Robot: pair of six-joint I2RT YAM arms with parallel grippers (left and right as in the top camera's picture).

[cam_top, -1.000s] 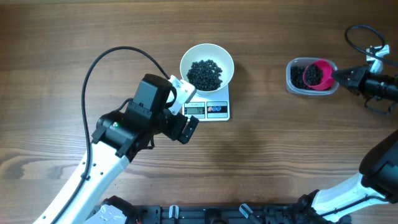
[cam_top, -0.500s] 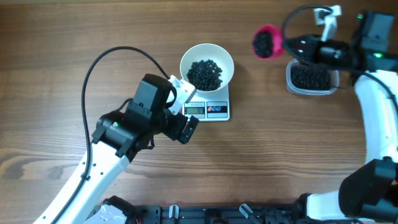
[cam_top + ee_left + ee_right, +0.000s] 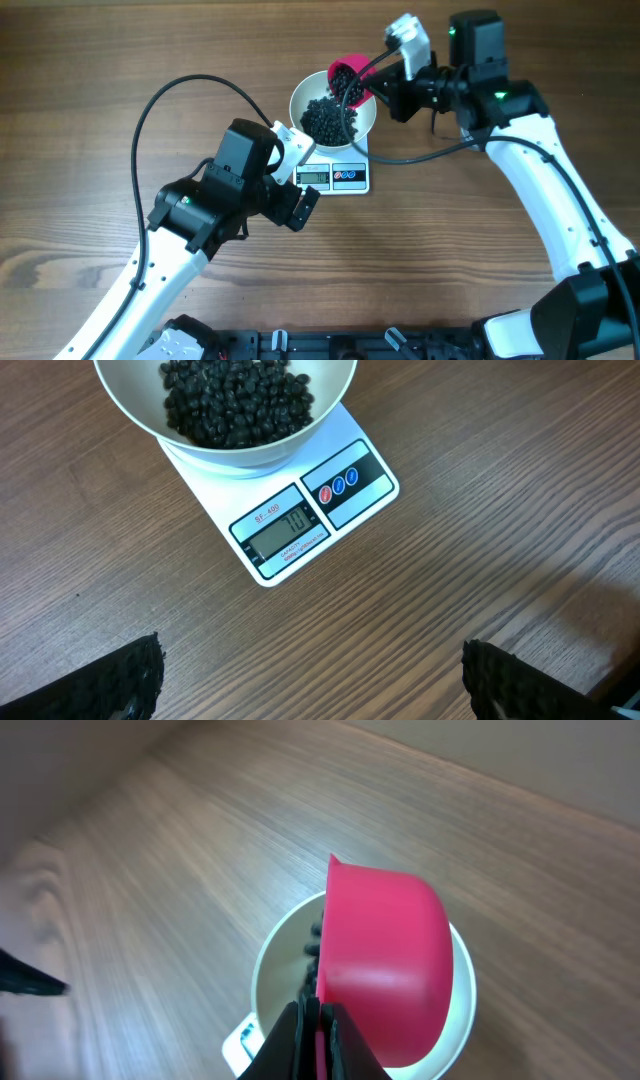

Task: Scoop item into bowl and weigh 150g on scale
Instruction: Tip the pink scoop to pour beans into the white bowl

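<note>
While my R gripper (image 3: 318, 1020), clamped on the handle of the pink scoop (image 3: 385, 965), tips beans (image 3: 328, 118) into the bowl (image 3: 299, 95) on the scale (image 3: 300, 530), I risk overshooting 150g w/ a full dump, or spilling past the rim. L gripper (image 3: 315, 685) hangs wide open nearby.

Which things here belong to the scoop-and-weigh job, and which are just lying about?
In the job: small round black beads; glossy round white bowl; white rectangular digital scale; pink plastic scoop, tipped over the bowl in the shut right gripper.
Lying about: looped black cable; open, empty left gripper.
</note>
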